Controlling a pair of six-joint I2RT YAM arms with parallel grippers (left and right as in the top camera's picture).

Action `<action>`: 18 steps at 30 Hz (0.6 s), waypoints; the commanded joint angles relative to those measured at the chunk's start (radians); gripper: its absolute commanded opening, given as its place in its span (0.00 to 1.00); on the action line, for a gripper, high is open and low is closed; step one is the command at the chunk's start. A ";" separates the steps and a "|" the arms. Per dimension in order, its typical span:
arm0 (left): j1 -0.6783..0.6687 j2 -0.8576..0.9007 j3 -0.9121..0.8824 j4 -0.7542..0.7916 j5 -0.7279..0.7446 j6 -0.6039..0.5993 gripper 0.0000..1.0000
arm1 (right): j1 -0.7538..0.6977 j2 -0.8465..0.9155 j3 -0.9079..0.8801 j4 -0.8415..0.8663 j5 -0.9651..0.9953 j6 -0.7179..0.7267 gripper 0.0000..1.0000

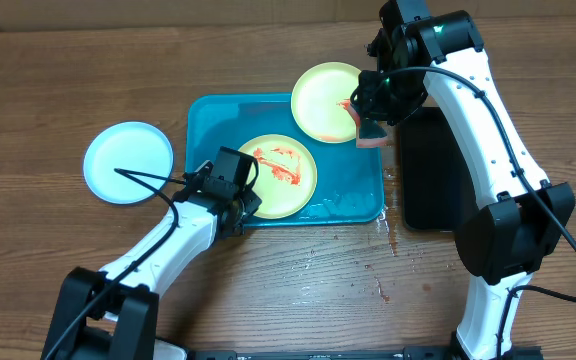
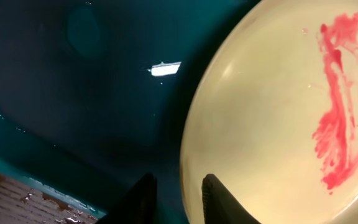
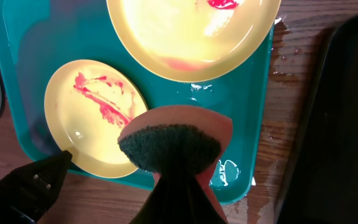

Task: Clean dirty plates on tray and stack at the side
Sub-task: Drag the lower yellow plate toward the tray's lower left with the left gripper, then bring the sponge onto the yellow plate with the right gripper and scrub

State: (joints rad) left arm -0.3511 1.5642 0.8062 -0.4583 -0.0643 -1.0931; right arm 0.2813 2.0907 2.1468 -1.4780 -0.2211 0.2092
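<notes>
1. The left arm reaches in low from the near left edge of the bench (image 1: pixel 298 290). Its forearm slants toward the near left part of the blue tray (image 1: pixel 208 120).
2. The left claw (image 1: pixel 240 195) sits at the near left rim of the smeared plate (image 1: pixel 278 177), which lies flat in the tray.
3. Its two dark fingers (image 2: pixel 143 200) stand narrowly apart, one over the plate, one over the tray floor, with the rim between. Whether they pinch it cannot be told.
4. The right arm rises from the near right, passes over the black tray (image 1: pixel 423 190) and bends down at the blue tray's far right corner.
5. The right claw (image 1: pixel 373 118) is clamped on a sponge (image 3: pixel 173 146), green scouring face outward.
6. A second plate (image 1: pixel 323 100) overhangs that corner, just beside the sponge.
7. The white plate (image 1: pixel 128 162) rests on the bench, left of the tray.
</notes>
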 commanded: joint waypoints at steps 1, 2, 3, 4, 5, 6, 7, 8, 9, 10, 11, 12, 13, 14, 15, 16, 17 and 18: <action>0.018 0.011 -0.005 0.003 -0.005 0.012 0.25 | -0.001 -0.003 0.013 0.002 -0.008 -0.001 0.06; 0.019 0.011 -0.005 0.003 -0.005 0.016 0.25 | -0.001 -0.003 0.013 0.002 -0.008 -0.001 0.06; 0.019 0.012 -0.005 0.003 -0.006 0.019 0.24 | -0.001 -0.003 0.013 0.002 -0.008 -0.001 0.06; 0.019 0.012 -0.004 0.005 -0.006 0.029 0.23 | -0.001 -0.003 0.013 0.002 -0.008 -0.001 0.06; 0.020 0.012 -0.004 0.010 -0.009 0.046 0.21 | -0.001 -0.003 0.013 0.002 -0.008 -0.001 0.06; 0.021 0.012 -0.004 0.015 -0.010 0.062 0.19 | -0.001 -0.003 0.013 0.002 -0.008 -0.001 0.06; 0.023 0.012 -0.004 0.020 -0.013 0.078 0.17 | -0.001 -0.003 0.013 0.002 -0.008 -0.001 0.06; 0.026 0.012 -0.005 0.022 -0.014 0.085 0.15 | -0.001 -0.003 0.013 0.002 -0.008 -0.001 0.06; 0.029 0.012 -0.004 0.022 -0.018 0.088 0.13 | -0.001 -0.003 0.013 0.002 -0.008 -0.001 0.06; 0.031 0.013 -0.005 0.021 -0.021 0.088 0.13 | -0.001 -0.003 0.013 0.002 -0.008 -0.001 0.06; 0.032 0.013 -0.005 0.021 -0.023 0.089 0.13 | -0.001 -0.003 0.013 0.002 -0.008 -0.001 0.06; 0.033 0.016 -0.005 0.022 -0.025 0.088 0.13 | -0.001 -0.003 0.013 0.002 -0.008 -0.001 0.06; 0.033 0.019 -0.005 0.023 -0.024 0.087 0.15 | -0.001 -0.003 0.013 0.002 -0.008 -0.001 0.06; 0.033 0.024 -0.005 0.023 -0.021 0.087 0.17 | -0.001 -0.003 0.013 0.002 -0.008 -0.001 0.06; 0.033 0.028 -0.005 0.023 -0.019 0.087 0.20 | -0.001 -0.003 0.013 0.002 -0.008 -0.001 0.06; 0.033 0.035 -0.005 0.023 -0.010 0.087 0.22 | -0.001 -0.003 0.013 0.002 -0.008 -0.001 0.06; 0.033 0.042 -0.005 0.023 0.000 0.087 0.24 | -0.001 -0.003 0.013 0.003 -0.008 -0.001 0.06; 0.033 0.050 -0.005 0.028 0.011 0.087 0.25 | -0.001 -0.003 0.013 0.003 -0.008 -0.001 0.06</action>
State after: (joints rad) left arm -0.3225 1.5837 0.8059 -0.4374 -0.0639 -1.0241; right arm 0.2813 2.0907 2.1468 -1.4780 -0.2211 0.2092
